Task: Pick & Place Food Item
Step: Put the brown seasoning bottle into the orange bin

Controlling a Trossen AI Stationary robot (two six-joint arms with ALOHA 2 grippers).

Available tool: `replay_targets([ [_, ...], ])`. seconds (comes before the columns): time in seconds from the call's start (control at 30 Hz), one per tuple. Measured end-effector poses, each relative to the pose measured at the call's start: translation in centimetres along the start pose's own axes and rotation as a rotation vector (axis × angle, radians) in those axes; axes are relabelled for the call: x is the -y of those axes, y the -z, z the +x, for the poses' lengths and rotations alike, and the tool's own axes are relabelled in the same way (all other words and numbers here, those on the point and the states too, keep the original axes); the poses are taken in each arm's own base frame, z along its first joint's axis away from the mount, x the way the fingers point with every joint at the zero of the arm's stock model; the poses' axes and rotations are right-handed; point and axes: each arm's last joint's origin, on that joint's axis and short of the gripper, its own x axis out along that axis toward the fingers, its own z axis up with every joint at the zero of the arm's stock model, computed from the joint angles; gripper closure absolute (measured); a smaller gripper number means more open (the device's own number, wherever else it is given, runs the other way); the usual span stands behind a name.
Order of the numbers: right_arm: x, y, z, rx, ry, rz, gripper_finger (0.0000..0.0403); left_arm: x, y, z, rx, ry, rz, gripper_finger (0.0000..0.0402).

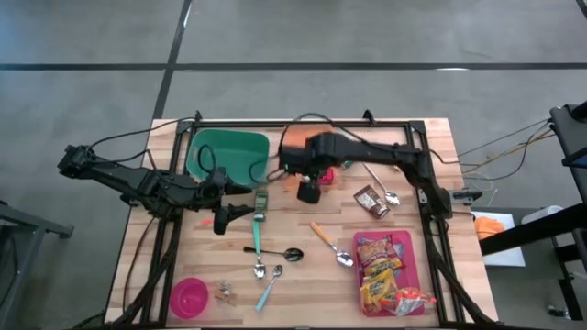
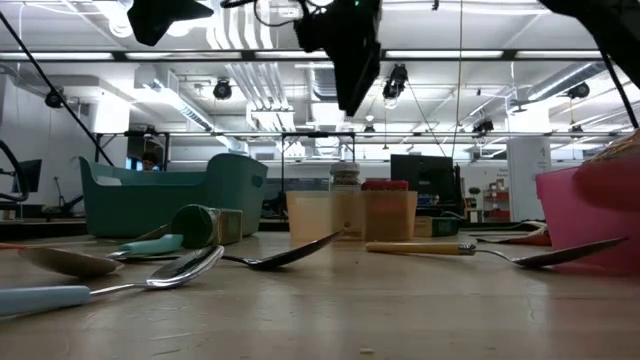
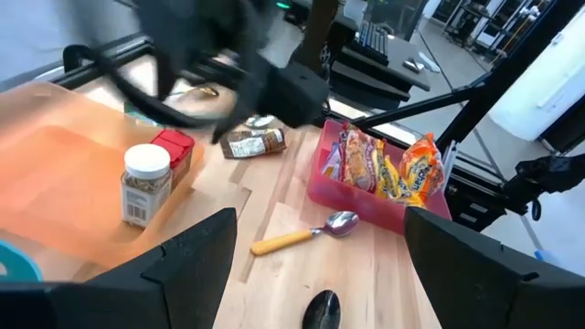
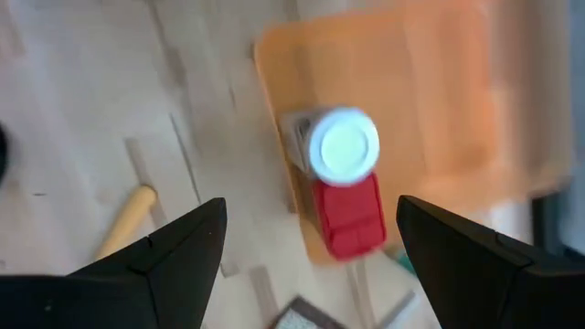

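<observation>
Grey floor [image 1: 303, 32], bright strip-lit ceiling [image 2: 480, 60], wooden table [image 1: 431, 151].

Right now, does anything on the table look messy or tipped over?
Mostly tidy. The white-lidded spice jar and the red box stand upright in the orange bin. A green-lidded container lies tipped on its side, and the loose metal spoons lie scattered at odd angles.

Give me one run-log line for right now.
right gripper: open, above jar and red box in orange bin | left gripper: open, empty, waiting near green bin
</observation>
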Motion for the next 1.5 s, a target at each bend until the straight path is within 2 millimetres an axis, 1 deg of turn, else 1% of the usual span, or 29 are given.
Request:
replay_targets([
  [0.17,-4.3,1.9,-1.3,-0.009,0.151,-0.015,0.0085,0.0,0.0,0.0,0.0,0.0,0.0,0.0087],
  [0.3,-7.7,3.3,-2.0,0.017,0.164,-0.082,0.0085,0.0,0.0,0.0,-0.004,-0.002,-0.007,0.0087],
  [0.4,-9.7,4.4,-2.4,0.028,0.168,-0.119,0.0085,-0.2,0.3,0.0,-0.033,-0.021,-0.007,0.0087],
  [0.47,-10.5,5.2,-2.9,0.057,0.203,-0.12,0.0085,-0.3,0.5,0.0,-0.055,-0.035,0.002,0.0087],
  [0.57,-10.5,6.9,-4.6,0.136,0.283,-0.084,0.0085,-0.4,0.7,0.0,-0.068,-0.043,0.008,0.0087],
  [0.7,-8.9,10.1,-7.4,0.223,0.256,0.038,0.0085,-0.5,0.6,0.0,-0.05,-0.07,0.01,0.0087],
  [0.77,-8.4,11.8,-8.0,0.278,0.217,0.088,0.0085,-0.5,0.6,0.0,-0.04,-0.089,0.015,0.0087],
  [0.87,-8.0,14.2,-8.2,0.375,0.137,0.137,0.0085,-0.6,0.6,0.2,-0.033,-0.111,0.019,0.0087],
  [0.97,-7.9,16.4,-7.5,0.455,0.065,0.165,0.0085,-0.5,1.0,0.9,-0.05,-0.132,0.021,0.0087],
  [1.03,-7.9,17.6,-6.5,0.5,0.025,0.179,0.0085,-0.3,1.3,1.8,-0.058,-0.139,0.012,0.0087],
  [1.17,-8.2,19.2,-4.6,0.597,-0.034,0.186,0.0085,0.2,2.2,3.7,-0.105,-0.129,0.018,0.0087],
  [1.33,-8.4,20.4,-2.3,0.667,-0.072,0.147,0.0085,0.7,3.6,5.4,-0.296,0.009,0.046,0.0087],
  [1.4,-8.3,20.8,-1.6,0.678,-0.073,0.133,0.0085,0.8,4.0,5.6,-0.387,0.012,-0.021,0.0087],
  [1.5,-8.1,21.2,-0.8,0.69,-0.049,0.119,0.0085,0.7,4.3,5.5,-0.533,-0.12,-0.191,0.0087],
])
